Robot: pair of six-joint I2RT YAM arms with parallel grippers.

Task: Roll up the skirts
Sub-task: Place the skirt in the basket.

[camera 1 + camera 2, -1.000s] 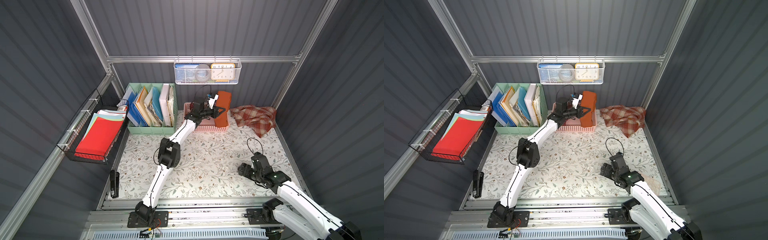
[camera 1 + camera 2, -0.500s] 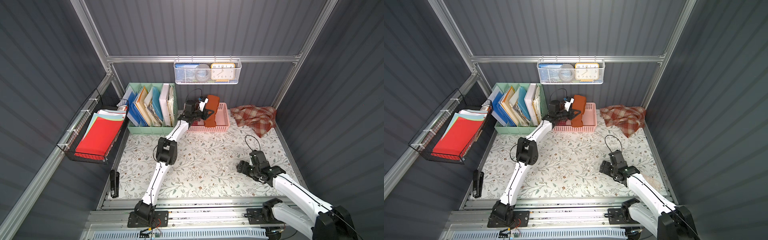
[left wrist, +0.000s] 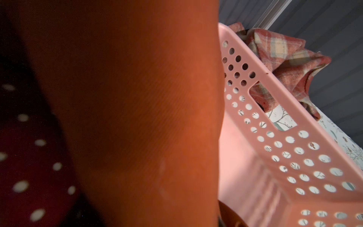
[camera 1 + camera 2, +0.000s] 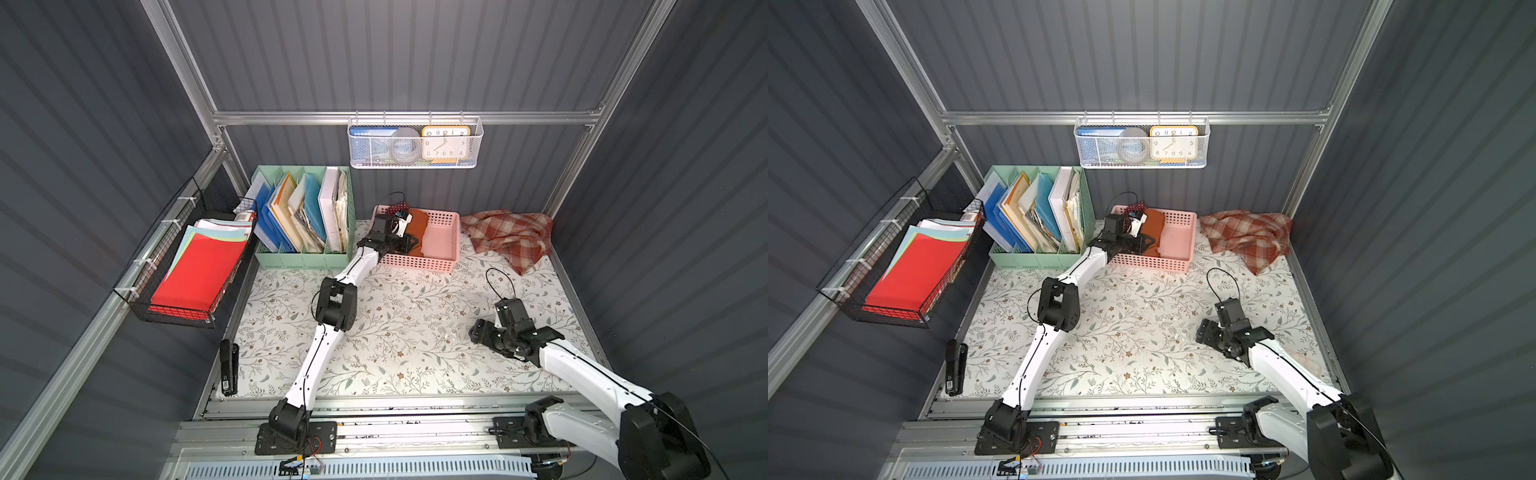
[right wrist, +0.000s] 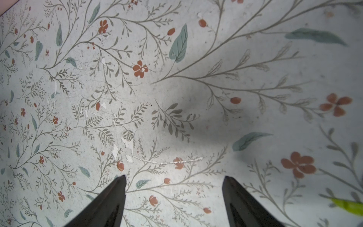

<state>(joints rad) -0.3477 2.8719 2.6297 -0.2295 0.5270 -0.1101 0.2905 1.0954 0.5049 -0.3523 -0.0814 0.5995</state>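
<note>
Skirts show in the upper middle and upper right of both top views. The rust-orange skirt (image 4: 419, 230) is a compact bundle inside the pink perforated basket (image 4: 446, 249), in its left half. The left hand (image 4: 411, 248) is clamped on the lower part of that bundle. In the left wrist view the same orange cloth fills most of the frame and hides the fingers. The polka-dot skirt (image 4: 395, 206), dark red with white dots, pokes up at the basket's upper left corner and touches the orange one. It appears blurred at the lower left of the left wrist view. The plaid skirt (image 4: 509, 237) lies crumpled and unrolled on the counter (image 4: 415, 324), just right of the basket and against the back wall.

The right hand (image 4: 478, 332) is low over the floral counter, right of centre in the frame and well apart from all three skirts. In the right wrist view its two black fingers (image 5: 110, 202) stand wide apart, with printed counter surface showing between them.

A green file organizer (image 4: 303, 257) stands just left of the pink basket. A white mesh basket (image 4: 415, 164) hangs on the back rail and holds a yellow clock (image 4: 445, 143). A black wire basket (image 4: 166, 311) of coloured paper hangs at the left, and a black stapler (image 4: 229, 368) lies at the counter's lower left edge.
</note>
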